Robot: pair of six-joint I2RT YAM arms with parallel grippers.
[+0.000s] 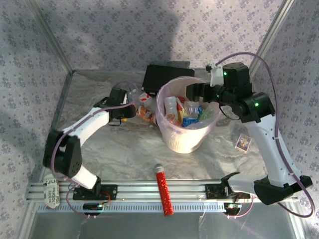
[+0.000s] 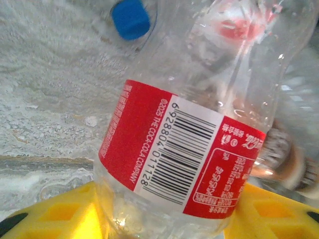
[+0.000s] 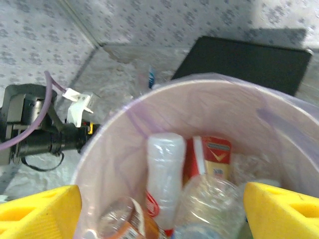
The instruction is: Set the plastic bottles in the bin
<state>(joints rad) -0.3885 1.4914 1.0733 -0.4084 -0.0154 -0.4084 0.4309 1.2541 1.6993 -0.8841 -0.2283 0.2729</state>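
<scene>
Red-labelled and clear, the cola bottle is what the coming move turns on. In the left wrist view it lies right in the mouth of the left gripper. Its long axis runs from six o'clock up toward one o'clock, square across the line from one yellow finger to the other. Both fingers sit close against its lower body, with the label just above them; whether they press firmly enough to carry it, I cannot tell. A blue-capped bottle lies beyond it at eleven o'clock on the marbled table. Seen from above, this small heap lies at nine o'clock of the bin, just beside its wall, and the left arm is plainly the nearer one. To my eye the lift must go up and then across toward three o'clock to clear the rim. The right gripper hangs over the bin's twelve o'clock edge with its jaws wide apart and nothing between them. Beneath it the bin holds a good many bottles, some on end and some on their sides. A black box lies at eleven o'clock of the bin, and a red glitter tube at six o'clock, near the arms' bases.
</scene>
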